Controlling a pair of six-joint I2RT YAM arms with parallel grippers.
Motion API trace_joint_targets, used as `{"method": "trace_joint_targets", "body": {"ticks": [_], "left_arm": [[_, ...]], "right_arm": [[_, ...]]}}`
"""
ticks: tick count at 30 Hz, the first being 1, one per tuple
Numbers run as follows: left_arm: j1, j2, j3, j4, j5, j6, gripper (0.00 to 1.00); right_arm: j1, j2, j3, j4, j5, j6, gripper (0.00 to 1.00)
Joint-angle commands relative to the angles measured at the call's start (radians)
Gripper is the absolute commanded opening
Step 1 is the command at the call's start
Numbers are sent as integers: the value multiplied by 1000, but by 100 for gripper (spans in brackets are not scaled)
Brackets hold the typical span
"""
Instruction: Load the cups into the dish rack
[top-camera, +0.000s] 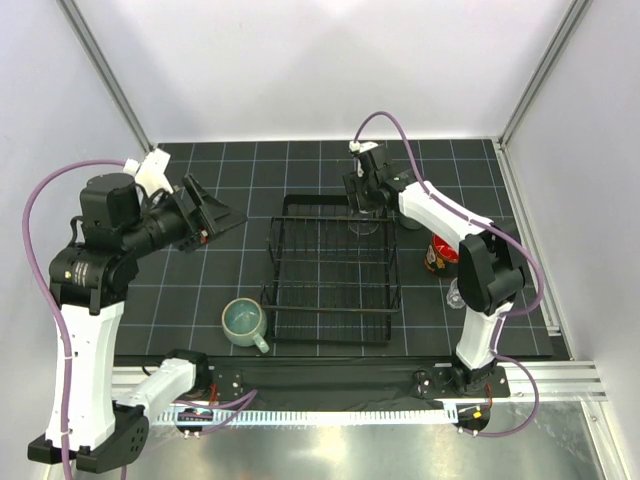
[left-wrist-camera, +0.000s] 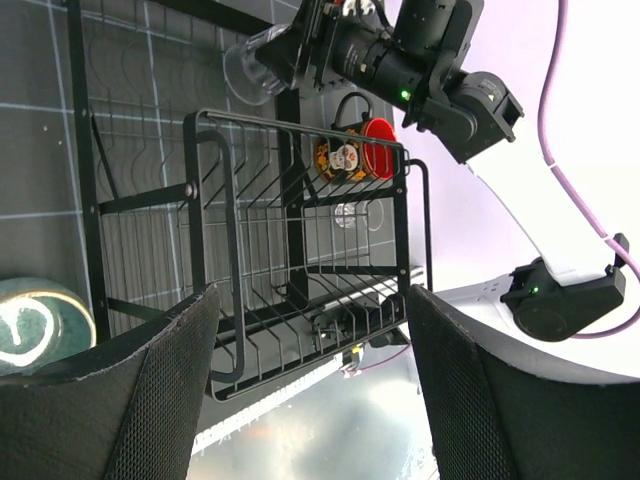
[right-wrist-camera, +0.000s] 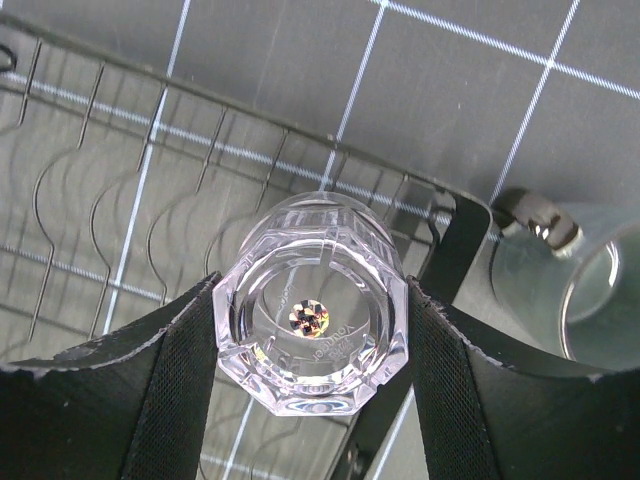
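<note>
The black wire dish rack (top-camera: 333, 280) stands mid-table. My right gripper (right-wrist-camera: 312, 325) is shut on a clear glass (right-wrist-camera: 315, 315), held base-up over the rack's far right corner (top-camera: 366, 222). A dark grey-green mug (right-wrist-camera: 565, 290) sits just outside that corner, mostly hidden by the arm in the top view. A dark cup with a red inside (top-camera: 440, 252) and a second clear glass (top-camera: 458, 295) stand right of the rack. The speckled pale-green mug (top-camera: 243, 322) sits at the rack's near left corner. My left gripper (top-camera: 215, 215) hangs open and empty, raised left of the rack.
The left wrist view looks across the rack (left-wrist-camera: 300, 250) toward the red-inside cup (left-wrist-camera: 360, 155) and the right arm (left-wrist-camera: 430, 60). A metal rail (top-camera: 350, 385) runs along the near table edge. Frame posts and white walls bound the table.
</note>
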Motion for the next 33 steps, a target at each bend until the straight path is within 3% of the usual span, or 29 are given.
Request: {"method": "trace_joint_targets", "body": {"ticks": [1,10,13,17,20,29,33], "left_arm": [[-1,3,15,-28,-14,23,73],[-1,14,18,-62,-31,33,73],[-1,17,18,-72,-37,34,73],[-1,24,11,-88,-42,36,72],[-1,26,-2,-91,-41,36,72],[-1,28,-6,-85,-36,40,72],[-1,32,-6,-78,-27,40,72]], "right_arm": [[-5,7,21,100,9,3,4],[-5,65,71,71,7,2,8],[-6,56,70,68,-2,3,16],[-5,50,77,48,-8,9,40],[-5,44,82,26,-30,9,53],[-6,1,96,-55,-67,18,76],[-5,-2,111,-93,-76,14,80]]}}
